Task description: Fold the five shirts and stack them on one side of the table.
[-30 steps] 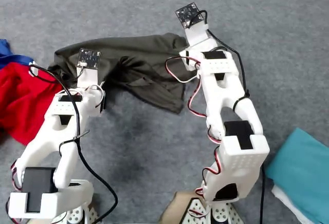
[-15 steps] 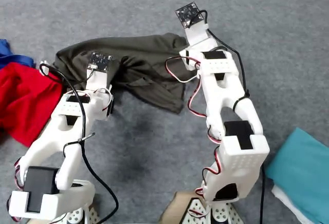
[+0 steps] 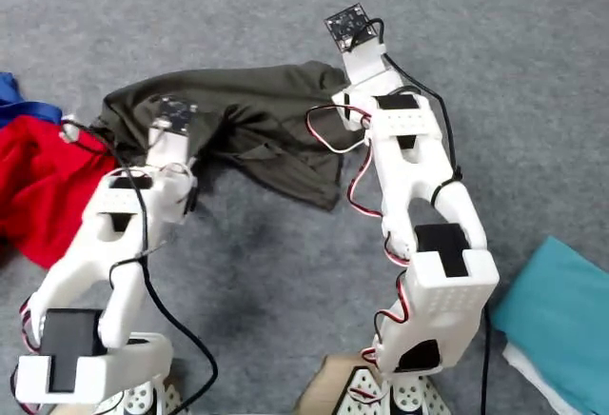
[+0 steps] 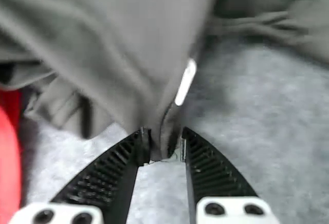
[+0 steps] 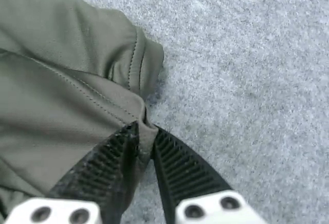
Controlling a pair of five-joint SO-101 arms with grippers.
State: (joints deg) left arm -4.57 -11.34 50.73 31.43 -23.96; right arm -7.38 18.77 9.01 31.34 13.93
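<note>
An olive-green shirt lies rumpled across the middle of the grey table. My left gripper is part open around a fold of the olive shirt near its left end, by a small white tag. My right gripper is shut on the hem of the olive shirt at its far right corner. In the high view the left arm stands over the shirt's left part and the right arm over its right edge.
A red shirt with a blue one behind it lies at the left edge. A folded teal shirt over a white one sits at the near right. Bare grey table spreads between the arms.
The left arm swung right, then came back left. The right arm has not moved.
</note>
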